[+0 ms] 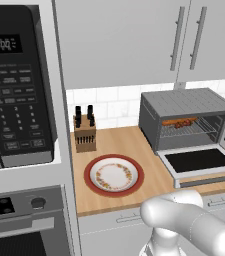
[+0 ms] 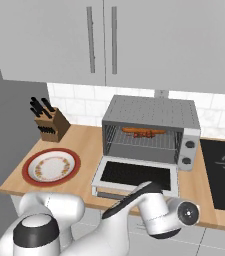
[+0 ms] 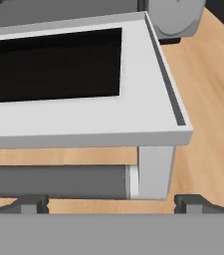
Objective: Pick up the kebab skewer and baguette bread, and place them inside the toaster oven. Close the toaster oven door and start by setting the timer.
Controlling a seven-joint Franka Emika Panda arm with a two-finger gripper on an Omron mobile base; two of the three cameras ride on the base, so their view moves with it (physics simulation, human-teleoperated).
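A wooden counter [image 2: 84, 140] runs under grey cabinets [image 2: 104, 40] and a white tiled wall. In the hand view the gripper [image 3: 111, 201] hangs low at the counter's front edge, its two dark tips spread wide with nothing between them, just in front of the bar handle [image 3: 54, 182] of the door [image 3: 73, 84]. The door lies flat, dropped open, dark glass up in a pale frame. Behind it the toaster oven [image 2: 151, 127] stands with its mouth open; on its wire rack [image 2: 141, 140] lie the baguette [image 2: 134, 130] and the skewer [image 2: 146, 133], side by side and touching or nearly so, the bread orange-brown, the meat darker. Two knobs [image 2: 186, 152] sit on the oven's right side. Left of the oven a red-rimmed plate [image 1: 114, 175] holds no food. Beyond it a knife block [image 1: 84, 132] holds dark-handled knives. At far left the black microwave [image 1: 14, 85] shows a lit display, its digits and button labels too blurred to read. A dark cooktop [image 2: 224, 175] lies right of the oven.
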